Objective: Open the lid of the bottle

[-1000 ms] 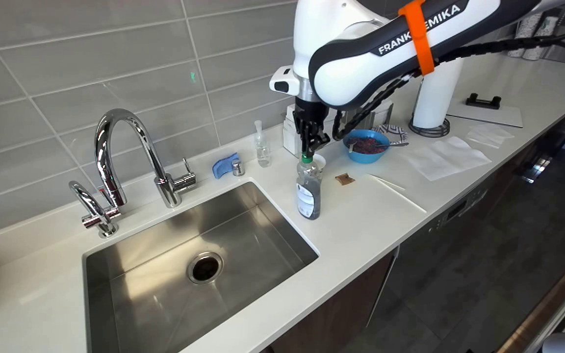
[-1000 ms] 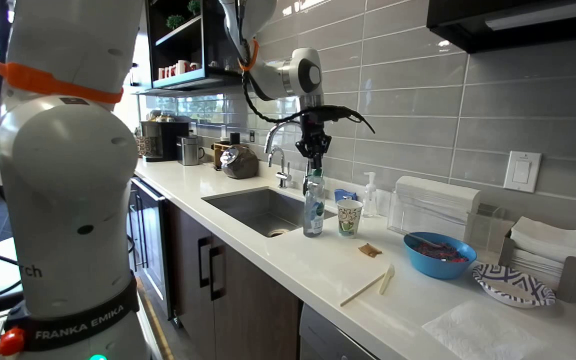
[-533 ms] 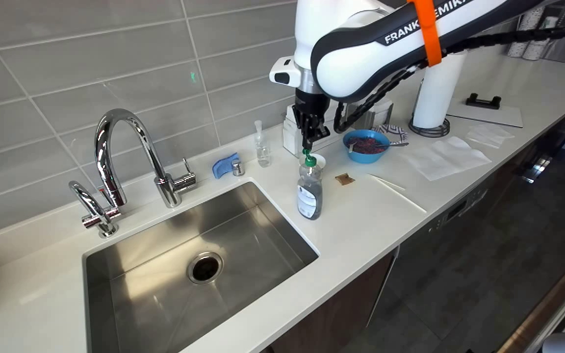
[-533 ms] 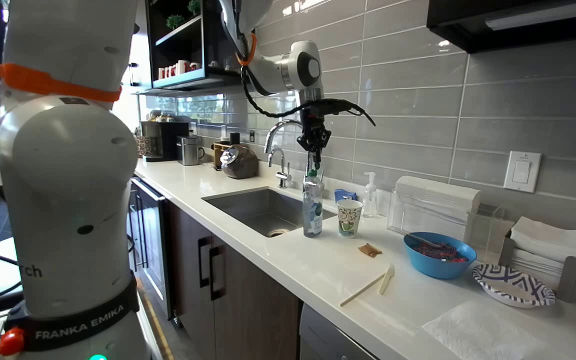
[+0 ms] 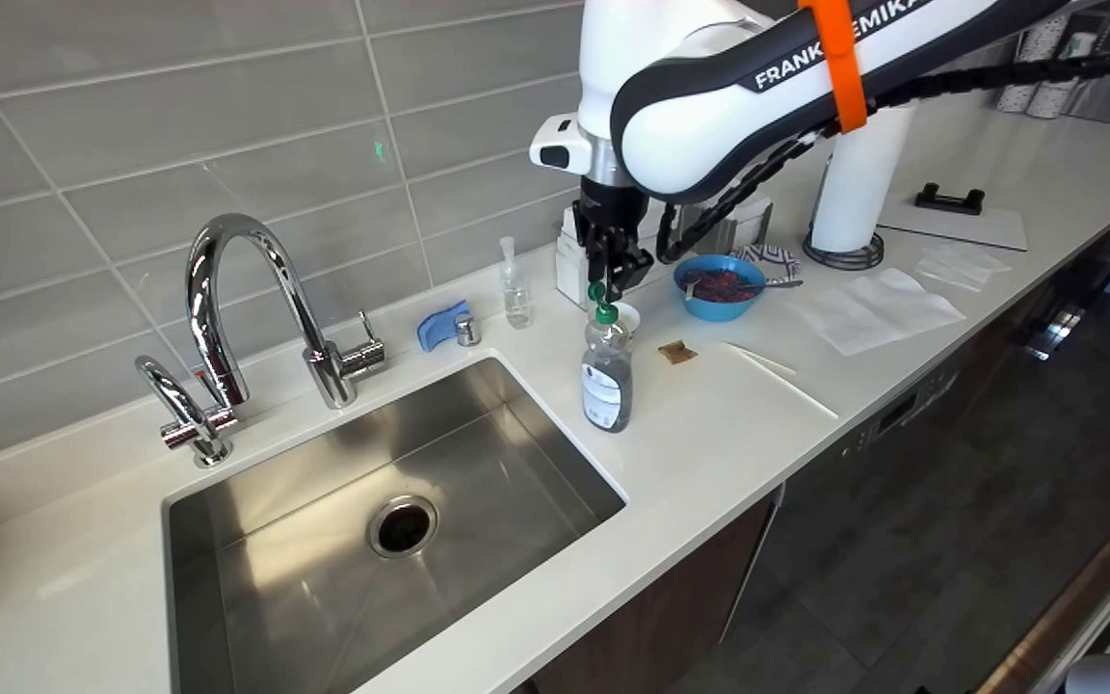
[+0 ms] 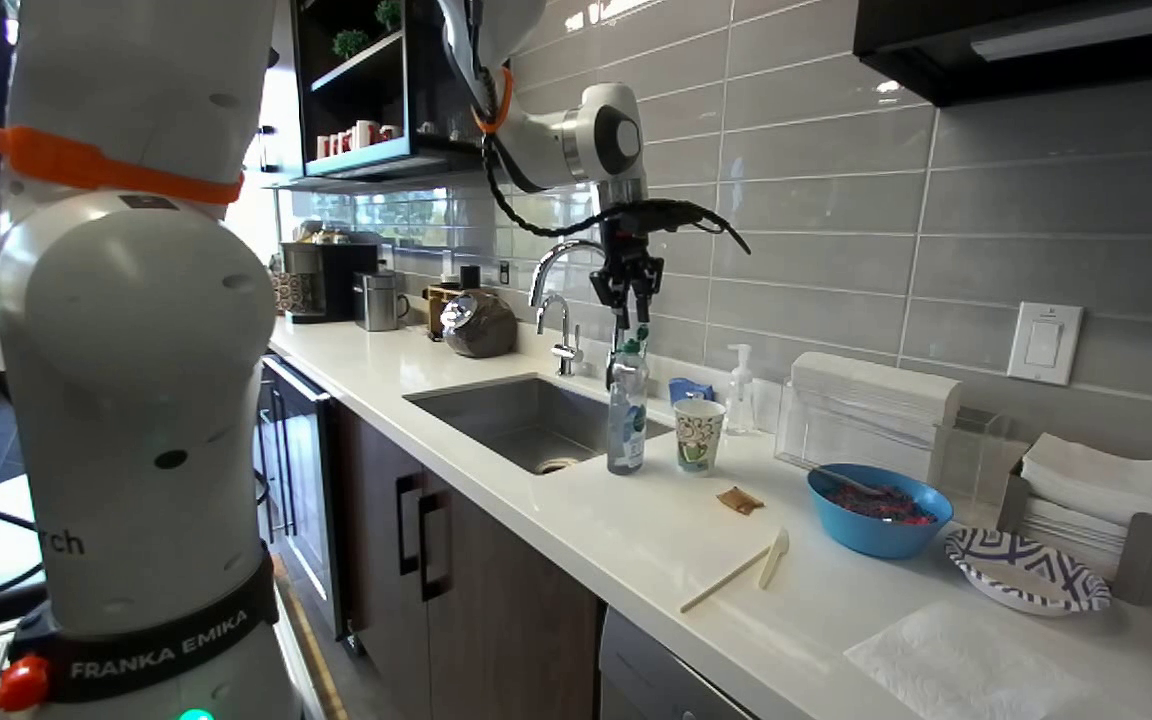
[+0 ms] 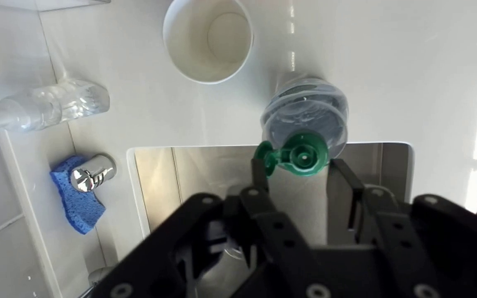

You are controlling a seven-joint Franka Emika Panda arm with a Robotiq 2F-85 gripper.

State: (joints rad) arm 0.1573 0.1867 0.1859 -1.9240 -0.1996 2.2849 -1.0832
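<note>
I see the small green plastic flip-top lid (image 7: 268, 154) hinged up since a second ago atop the slim clear plastic bottle (image 5: 606, 378), upright beside the rectangular steel sink (image 5: 324, 598), and my black gripper (image 7: 298, 169) with fingers now spread (contact with the lid unclear), so opening looks done.

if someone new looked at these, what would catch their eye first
Probably the white arm with its orange strap, across the top right of an exterior view. Next, the bottle upright on the counter beside the sink, its green lid flipped open near the spread fingers. The bright blue bowl farther along the counter stands out too.
</note>
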